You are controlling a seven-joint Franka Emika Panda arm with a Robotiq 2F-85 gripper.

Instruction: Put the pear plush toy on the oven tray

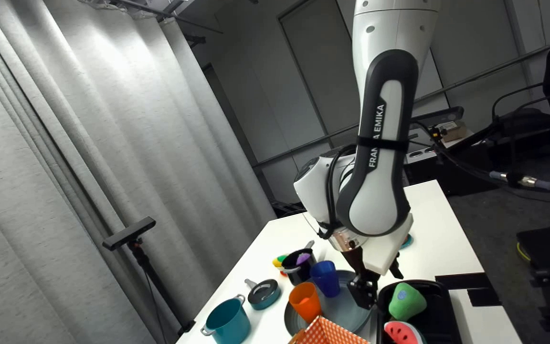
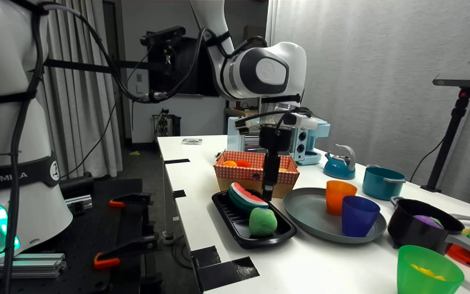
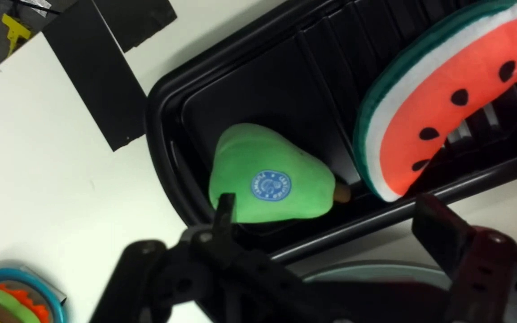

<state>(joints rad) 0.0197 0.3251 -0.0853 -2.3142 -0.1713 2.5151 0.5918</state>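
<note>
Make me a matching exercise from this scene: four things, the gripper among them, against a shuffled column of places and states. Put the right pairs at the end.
Things
1. pear plush toy
2. orange cup
3. gripper
4. green cup

Places and states
A. standing on the round grey plate
B. has yellow bits inside
C. lying on the oven tray
D. open, gripping nothing

Right pairs: 1-C, 2-A, 3-D, 4-B

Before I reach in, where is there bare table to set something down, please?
Bare table: between tray and green cup, and between tape and burger. Crowded: the grey plate, holding orange cup and blue cup, with basket and black pot alongside.
</note>
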